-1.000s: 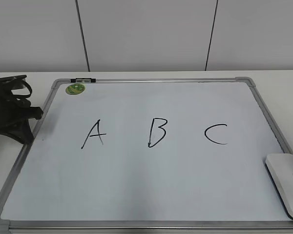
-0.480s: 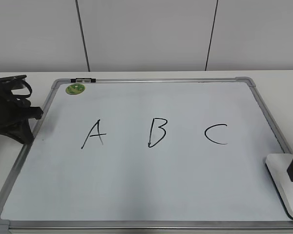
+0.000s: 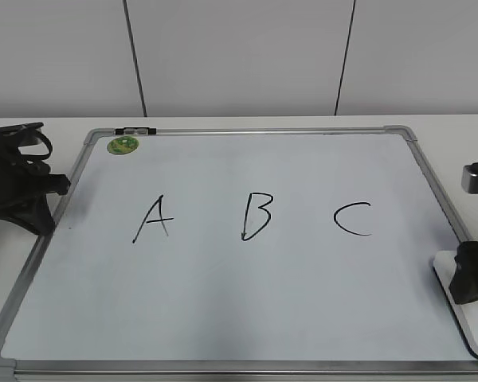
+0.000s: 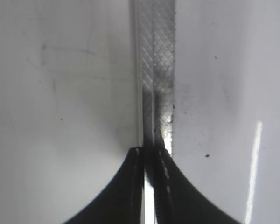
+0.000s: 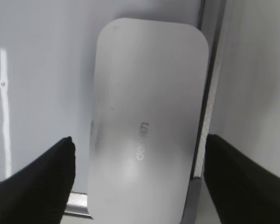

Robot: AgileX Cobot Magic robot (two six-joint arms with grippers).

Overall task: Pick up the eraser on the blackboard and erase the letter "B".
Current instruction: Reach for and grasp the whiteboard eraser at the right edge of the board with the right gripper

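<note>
The blackboard (image 3: 223, 302) is a white dry-erase board with a grey frame, lying flat on the table. The black letter "B" (image 3: 256, 216) stands in its middle, between "A" (image 3: 153, 220) and "C" (image 3: 353, 219). The white eraser (image 5: 147, 121) lies at the board's front right corner, partly over the frame; in the exterior view (image 3: 462, 310) it is partly covered by my right gripper (image 3: 472, 274). My right gripper (image 5: 139, 140) is open, a finger on each side of the eraser, not touching it. My left gripper (image 4: 150, 150) is shut and empty over the board's left frame (image 4: 155, 70).
A round green sticker (image 3: 123, 145) and a small black-and-white clip (image 3: 135, 130) sit at the board's back left. The left arm (image 3: 16, 187) rests at the board's left edge. A white wall stands behind the table.
My right arm has come into view from the right and now sits over the eraser, farther in than half a second ago. The left arm has not moved.
</note>
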